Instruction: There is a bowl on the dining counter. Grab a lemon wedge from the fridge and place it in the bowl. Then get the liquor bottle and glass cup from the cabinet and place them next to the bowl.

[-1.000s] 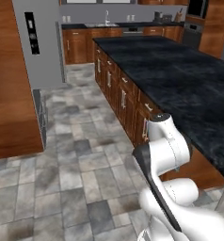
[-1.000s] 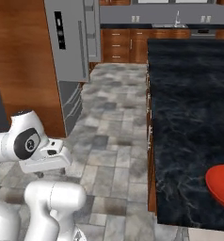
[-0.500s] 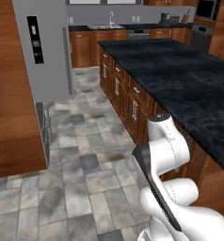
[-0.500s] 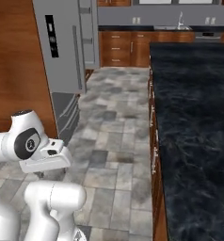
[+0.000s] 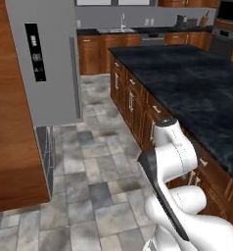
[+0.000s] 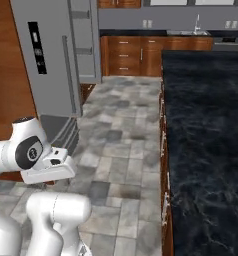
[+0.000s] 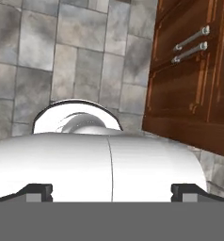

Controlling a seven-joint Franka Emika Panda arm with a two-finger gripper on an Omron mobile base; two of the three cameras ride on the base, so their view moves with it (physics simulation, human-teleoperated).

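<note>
The tall grey fridge [image 5: 50, 63] [image 6: 53, 65] stands ahead on the left with its doors open and its black display panel facing me. Along the right runs the black dining counter [image 5: 197, 83] [image 6: 206, 125]. My arm is folded close over the base. In the hand view my gripper [image 7: 111, 190] points down at the floor, open, its fingertips [image 7: 38, 190] far apart with nothing held. The bowl, lemon wedge, liquor bottle and glass cup are out of view. Which wooden unit is the cabinet I cannot tell.
A grey tiled floor [image 5: 89, 162] forms an aisle between fridge and counter. Drawer fronts with bar handles [image 5: 133, 103] line the counter's side. A tall wood panel [image 5: 11, 122] flanks the fridge. A back counter with a sink [image 5: 121, 29] closes the far end.
The whole picture has shifted: the base has driven forward toward the fridge, which is now larger and nearer. The bowl at the right view's edge has left the picture. The arm's pose is unchanged.
</note>
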